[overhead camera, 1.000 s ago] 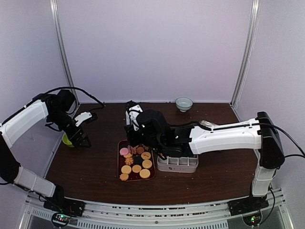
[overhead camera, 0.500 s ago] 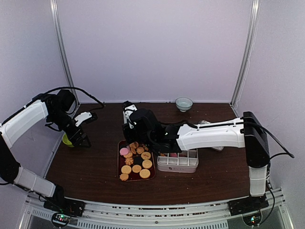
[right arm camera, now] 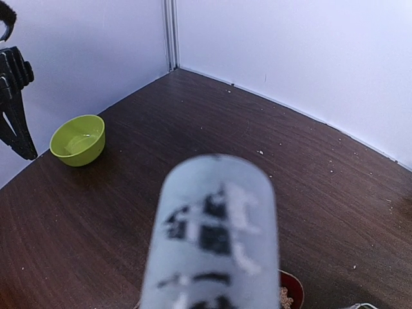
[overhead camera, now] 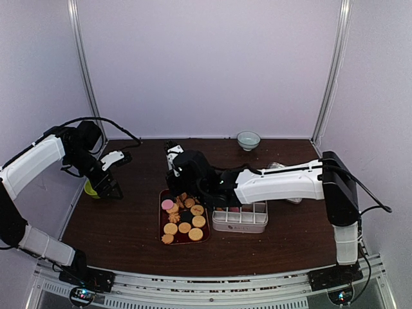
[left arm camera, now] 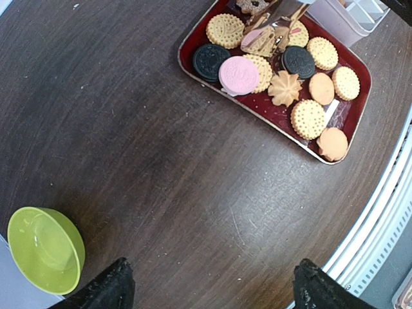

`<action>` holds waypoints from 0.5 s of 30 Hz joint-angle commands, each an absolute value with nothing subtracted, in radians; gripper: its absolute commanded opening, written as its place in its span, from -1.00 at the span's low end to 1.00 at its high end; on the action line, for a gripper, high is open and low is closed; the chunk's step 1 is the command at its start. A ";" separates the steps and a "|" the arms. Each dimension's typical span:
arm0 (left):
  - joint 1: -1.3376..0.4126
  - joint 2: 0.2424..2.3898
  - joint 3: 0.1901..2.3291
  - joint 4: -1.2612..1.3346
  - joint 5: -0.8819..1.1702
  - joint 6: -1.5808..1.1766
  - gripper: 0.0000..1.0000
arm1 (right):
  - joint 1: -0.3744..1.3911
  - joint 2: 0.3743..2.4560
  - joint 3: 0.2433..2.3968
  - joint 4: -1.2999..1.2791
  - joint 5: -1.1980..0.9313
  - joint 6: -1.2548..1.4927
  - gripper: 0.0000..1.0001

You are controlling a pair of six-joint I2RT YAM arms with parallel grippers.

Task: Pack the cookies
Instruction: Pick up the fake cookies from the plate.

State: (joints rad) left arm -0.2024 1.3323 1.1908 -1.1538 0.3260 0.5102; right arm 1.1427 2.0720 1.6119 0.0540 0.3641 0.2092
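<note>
The cookies [overhead camera: 183,217] lie on a dark red tray [overhead camera: 161,222]: round golden ones, a pink one [left arm camera: 238,73], dark ones and a flower-shaped one [left arm camera: 285,87]. My right gripper [overhead camera: 185,175] hangs over the tray's far end, shut on metal tongs, whose blurred grey handle [right arm camera: 212,238] fills the right wrist view. The tongs' tips [left arm camera: 273,22] sit among the far cookies, against a pale one [left arm camera: 257,40]. My left gripper [left arm camera: 212,293] is open above bare table at the left, with nothing between its fingers.
A white divided box [overhead camera: 240,219] stands against the tray's right side, with some cookies in it. A green bowl [left arm camera: 45,248] sits at the table's left edge under my left arm. A pale bowl [overhead camera: 248,139] stands at the back wall.
My right arm has sunk a little and shifted slightly over the tray's far end. The left arm has not moved.
</note>
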 commanded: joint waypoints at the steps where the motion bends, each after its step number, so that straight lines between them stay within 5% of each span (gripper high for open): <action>1: -0.195 1.324 1.186 -1.156 0.347 0.526 0.76 | 1.137 2.015 1.597 0.070 0.378 0.203 -0.89; 15: -0.195 1.337 1.187 -1.150 0.356 0.527 0.76 | 1.123 1.561 1.252 0.046 0.466 0.161 -1.00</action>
State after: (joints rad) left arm -0.2024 1.3331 1.1908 -1.1534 0.3359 0.5148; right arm 1.1400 1.7180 1.3560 0.0410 0.3912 0.1802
